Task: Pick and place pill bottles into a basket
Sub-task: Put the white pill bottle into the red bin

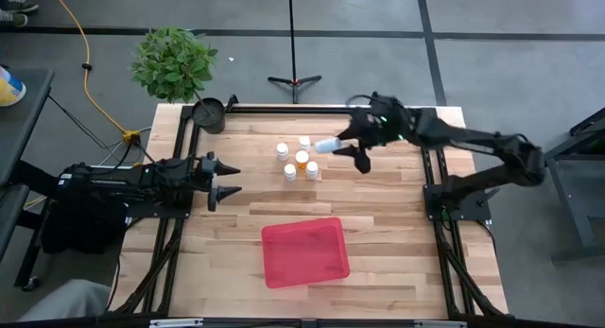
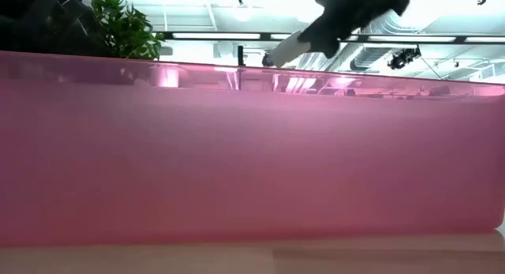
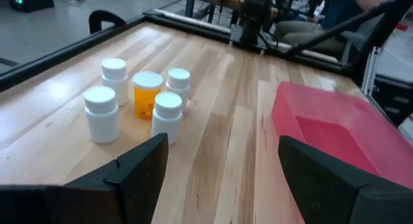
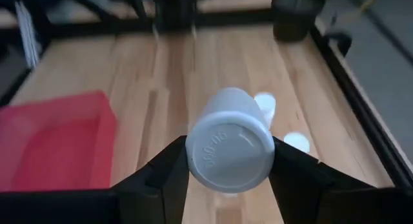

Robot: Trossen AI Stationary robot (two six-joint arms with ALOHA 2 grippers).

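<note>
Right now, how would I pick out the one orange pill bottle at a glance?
Find the wooden table, then the cluster of bottles beyond the red basket, toward the potted plant. The amber bottle stands in its middle; its neighbours are all white.

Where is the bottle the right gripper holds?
High view: the bottle lies sideways in the right gripper, lifted just right of the five standing bottles, well behind the basket.

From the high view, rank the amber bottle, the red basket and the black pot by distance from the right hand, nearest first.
The right hand holds a white bottle at the table's far side.
1. Amber bottle: in the cluster just beside it, toward the left arm.
2. Basket: near edge, middle.
3. Black pot: far left corner.
</note>
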